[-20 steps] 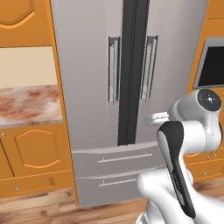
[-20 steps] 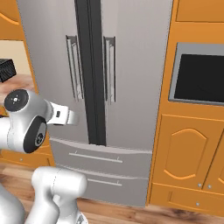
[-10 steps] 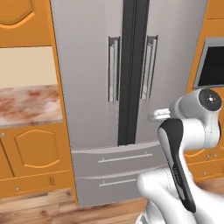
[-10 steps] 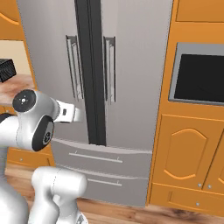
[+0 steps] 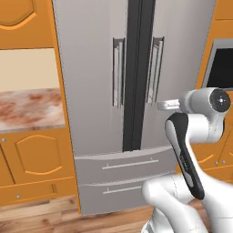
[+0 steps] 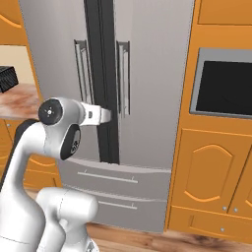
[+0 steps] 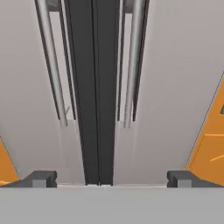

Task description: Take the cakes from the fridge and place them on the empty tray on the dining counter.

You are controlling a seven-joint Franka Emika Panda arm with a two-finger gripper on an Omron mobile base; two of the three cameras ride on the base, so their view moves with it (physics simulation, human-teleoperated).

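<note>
The gripper (image 7: 109, 178) stands wide open with nothing between its jaws: in the hand view its two dark fingertips (image 7: 40, 178) rise far apart at the bottom corners, and the space between them holds only the front of the fridge (image 7: 175, 87). The claw faces that front squarely and is clear of it, touching nothing. The dark centre strip (image 7: 92, 87) of the fridge runs almost straight up the middle of the gap between the fingertips, with one vertical bar handle (image 7: 51, 61) to the left of it and the other handle (image 7: 133, 61) to the right; both handles end above the fingertips in this view. In the left base view the white arm (image 5: 191, 150) rises from the lower right and its wrist reaches toward the right-hand door, at about the height of the lower ends of the handles. In the right base view the arm (image 6: 54, 147) comes up from the lower left and its wrist points at the centre strip, just below the handles. Both doors of the fridge (image 5: 100, 68) are closed, as are its two bottom drawers (image 5: 123, 166). Orange wood cabinets (image 6: 206, 167) flank the fridge, a dark built-in oven window (image 6: 224, 88) sits to its right, and a mottled reddish marble counter top (image 5: 27, 109) lies to its left.
</note>
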